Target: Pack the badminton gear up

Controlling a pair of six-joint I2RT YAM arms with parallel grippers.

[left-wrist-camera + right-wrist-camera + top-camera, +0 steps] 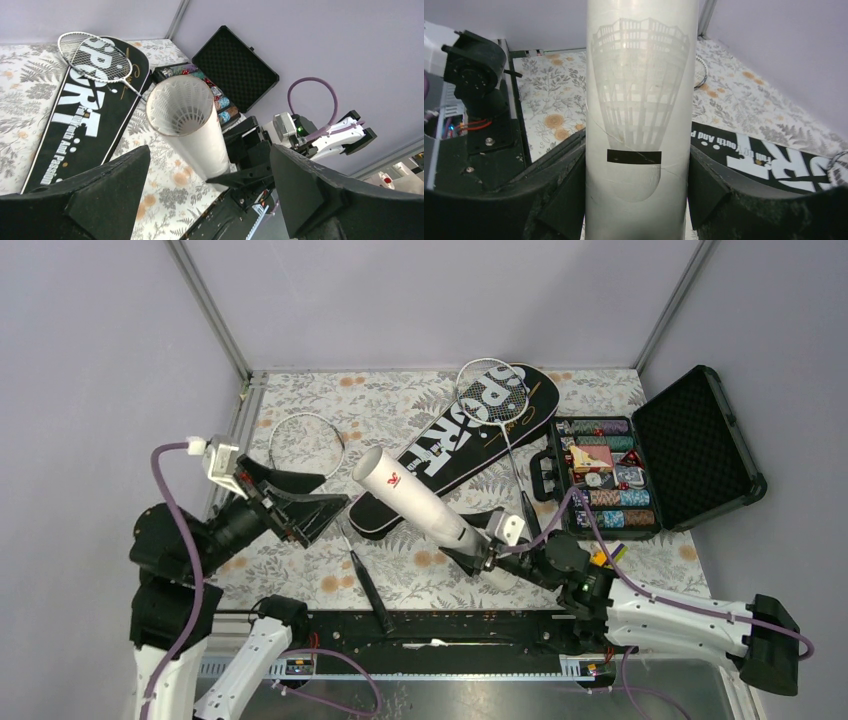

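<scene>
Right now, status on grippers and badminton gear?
Left gripper open, empty. Right gripper shut on tube, shuttlecock inside. One racket atop bag, other racket on table. Nothing blocking.

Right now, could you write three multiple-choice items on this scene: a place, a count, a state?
1. Where is the shuttlecock? A in the chip case; B inside the white tube; C on the floor.
2. How many rackets show? A one; B two; C four.
3. How is the left gripper? A open, empty; B shut on a racket; C shut on the tube.
Answers: B, the left wrist view looks into the tube's mouth onto its feathers; B, one lies on the black bag, one on the table; A, its jaws stand wide, gripping nothing.
</scene>
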